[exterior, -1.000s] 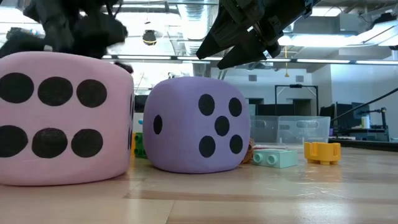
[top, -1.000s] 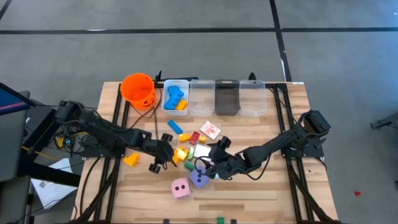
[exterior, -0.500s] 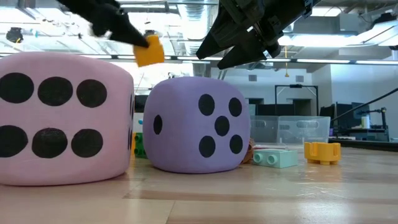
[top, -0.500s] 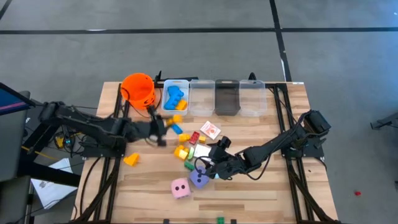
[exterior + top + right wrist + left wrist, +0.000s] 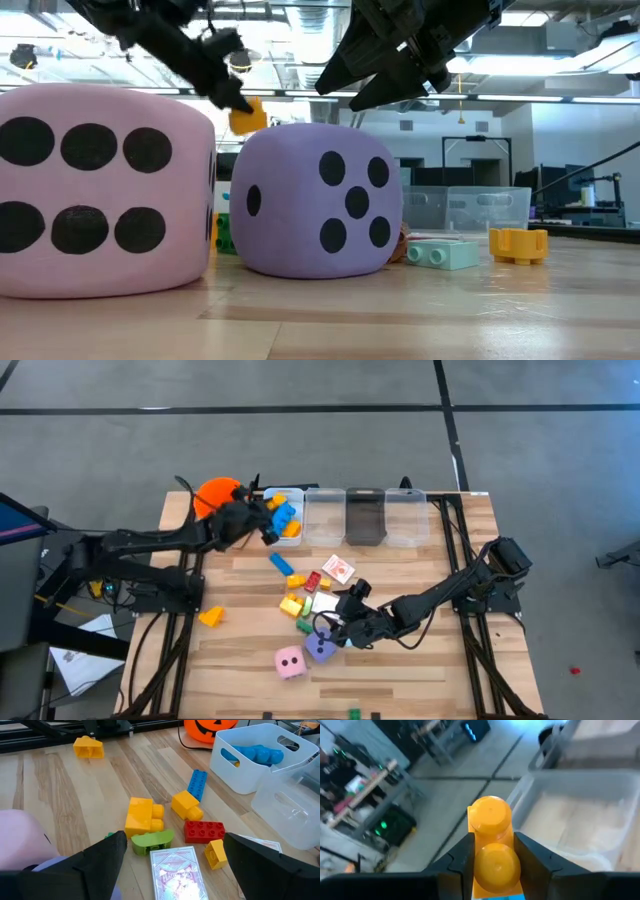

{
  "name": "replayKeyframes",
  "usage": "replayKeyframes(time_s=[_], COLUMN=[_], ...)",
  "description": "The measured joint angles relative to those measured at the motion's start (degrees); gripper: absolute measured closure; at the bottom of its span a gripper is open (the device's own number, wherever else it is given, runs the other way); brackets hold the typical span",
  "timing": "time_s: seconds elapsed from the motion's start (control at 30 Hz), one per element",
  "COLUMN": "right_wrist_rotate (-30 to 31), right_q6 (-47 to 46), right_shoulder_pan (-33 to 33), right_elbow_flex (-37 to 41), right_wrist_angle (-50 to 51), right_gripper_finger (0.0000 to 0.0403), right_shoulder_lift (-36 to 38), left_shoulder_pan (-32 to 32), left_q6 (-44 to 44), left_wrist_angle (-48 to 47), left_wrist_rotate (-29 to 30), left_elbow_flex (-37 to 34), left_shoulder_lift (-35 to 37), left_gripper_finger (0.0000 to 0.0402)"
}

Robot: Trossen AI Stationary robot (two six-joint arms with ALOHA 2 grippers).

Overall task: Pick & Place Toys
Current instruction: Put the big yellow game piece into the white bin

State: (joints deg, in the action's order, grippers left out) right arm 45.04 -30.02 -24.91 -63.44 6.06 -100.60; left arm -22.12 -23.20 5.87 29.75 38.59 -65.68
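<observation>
My left gripper (image 5: 492, 865) is shut on an orange-yellow two-stud block (image 5: 491, 832), held in the air over the white bin (image 5: 284, 517) at the table's far side; the low view shows that block (image 5: 247, 115) high up. My right gripper (image 5: 175, 842) hangs open just above the purple die (image 5: 320, 649) and touches nothing. The pink die (image 5: 290, 662) rests on the table beside the purple one. Loose blocks (image 5: 297, 602) and a card (image 5: 340, 568) lie flat at the table's middle. An orange block (image 5: 211, 617) lies apart to the left. My left gripper pinches the block's two opposite sides (image 5: 476, 860) between its two fingers (image 5: 461, 862). The fingers come nearly level from the table's left, tipped slightly down. The studs face the camera, and the block's far end sticks out past the fingertips. It is lifted clear of everything.
An orange pumpkin bucket (image 5: 214, 495) stands just left of the white bin, which holds blue toys (image 5: 286, 513). Two clear bins (image 5: 365, 515) and a dark grey one between them line the far edge to its right. A blue block (image 5: 281, 563) lies between the bins and the pile.
My left gripper has swung from the block pile at the table's middle toward the far edge, rising and turning on the way. It carries the orange-yellow block, now lifted clear over the white bin.
</observation>
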Motion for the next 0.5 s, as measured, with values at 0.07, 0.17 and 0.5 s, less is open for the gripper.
replayKeyframes(time_s=[0.07, 0.17, 0.5], right_wrist_rotate=[0.0, 0.0, 0.0], right_q6=[0.0, 0.0, 0.0], right_shoulder_pan=[0.0, 0.0, -0.1], right_elbow_flex=[0.0, 0.0, 0.0], right_wrist_angle=[-0.1, -0.1, -0.1], right_gripper_finger=[0.0072, 0.0072, 0.0072], right_shoulder_lift=[0.0, 0.0, 0.0], left_shoulder_pan=[-2.2, -4.2, -4.7], left_q6=[1.4, 3.8, 4.0], left_wrist_angle=[0.5, -0.1, -1.9], left_wrist_rotate=[-2.8, -4.8, -4.8], left_elbow_flex=[0.0, 0.0, 0.0], left_shoulder_lift=[-2.1, -5.3, -11.6], left_gripper_finger=[0.0293, 0.0287, 0.0252])
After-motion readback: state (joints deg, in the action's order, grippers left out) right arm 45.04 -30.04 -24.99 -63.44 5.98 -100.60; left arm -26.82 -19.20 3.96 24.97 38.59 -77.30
